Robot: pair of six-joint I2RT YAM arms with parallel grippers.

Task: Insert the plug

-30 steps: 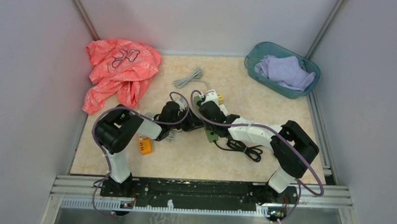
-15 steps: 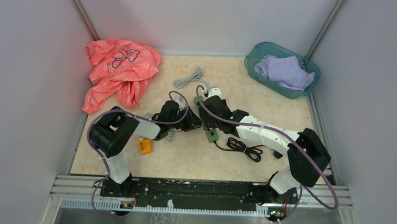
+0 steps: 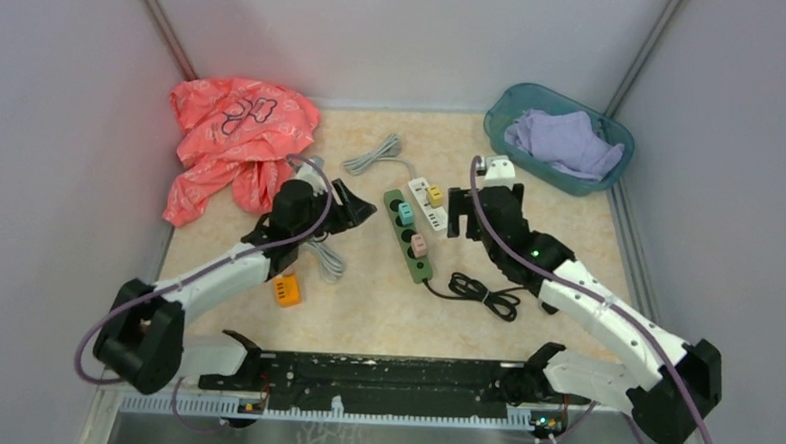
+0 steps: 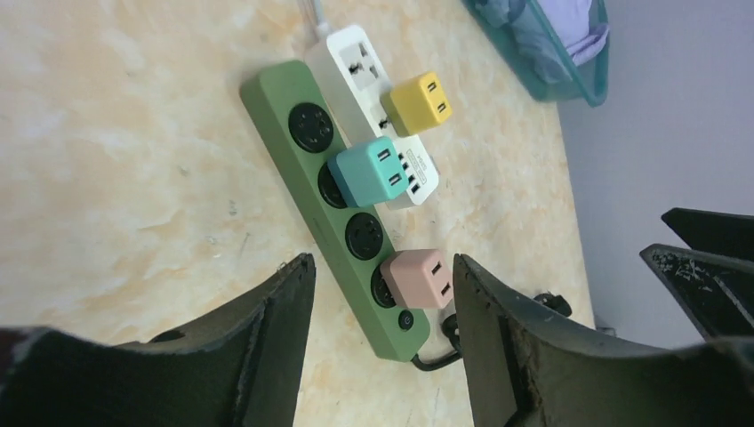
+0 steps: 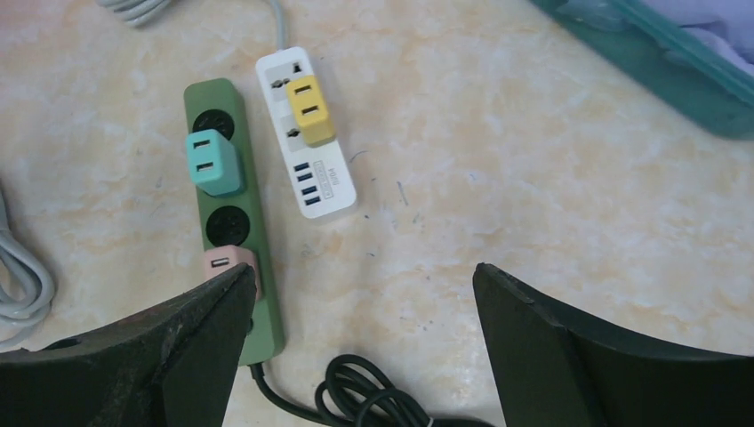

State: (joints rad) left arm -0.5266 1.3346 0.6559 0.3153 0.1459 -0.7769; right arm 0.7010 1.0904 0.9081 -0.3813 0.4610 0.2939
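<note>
A green power strip (image 3: pixel 411 245) lies mid-table with a teal plug (image 3: pixel 405 213) and a pink plug (image 3: pixel 418 245) seated in its sockets. Beside it is a white strip (image 3: pixel 425 205) carrying a yellow plug (image 3: pixel 436 195). An orange power strip lies near the left arm. My left gripper (image 3: pixel 358 205) hovers left of the green strip, open and empty; its wrist view frames the pink plug (image 4: pixel 416 277) between the fingers. My right gripper (image 3: pixel 481 214) hangs right of the white strip, wide open and empty, above bare table (image 5: pixel 418 222).
A coiled black cord (image 3: pixel 486 294) runs from the green strip's near end. Grey cable bundles (image 3: pixel 324 261) lie at the back (image 3: pixel 372 153) and under the left arm. A pink cloth (image 3: pixel 238 135) sits back left, a teal basket (image 3: pixel 535 96) with purple cloth back right.
Both grippers opened and drew away from the green strip, the left arm swinging left, the right arm moving right and back. The teal and pink plugs now show uncovered in the strip.
</note>
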